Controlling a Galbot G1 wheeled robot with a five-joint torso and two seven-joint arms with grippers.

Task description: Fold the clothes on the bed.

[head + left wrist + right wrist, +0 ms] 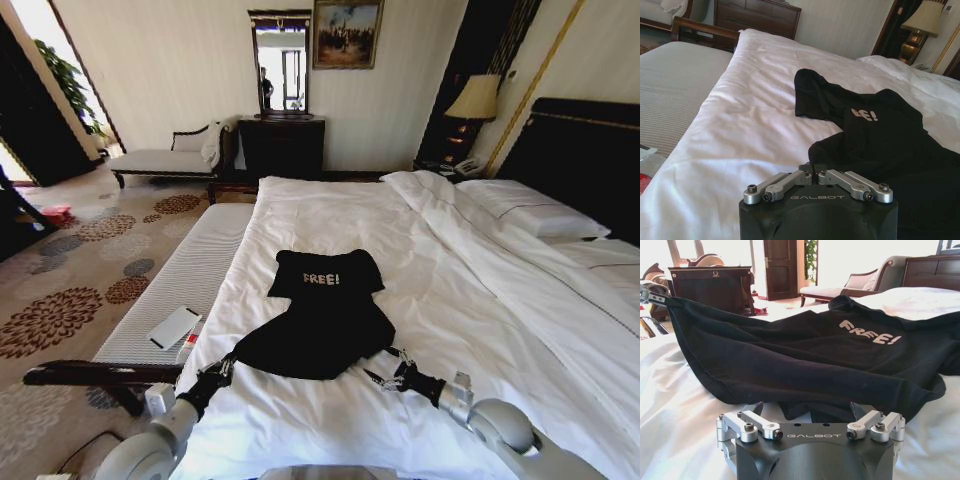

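the soft black fabric top with white "free!" lettering (323, 318) lies at frame centre on the white-duveted double bed (330, 215); the left gripper (226, 368) pinches its lower-left corner, while the right gripper (382, 376), jaws spread wide, sits at its lower-right edge.

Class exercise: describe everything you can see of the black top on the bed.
The top is soft black fabric with small white "FREE!" lettering on the chest. It lies spread out in the middle of the white bed, its far part flat, its near hem lifted off the duvet. The left gripper pinches one hem corner shut; the right gripper sits at the other corner with its fingers spread. The fabric sags between them.
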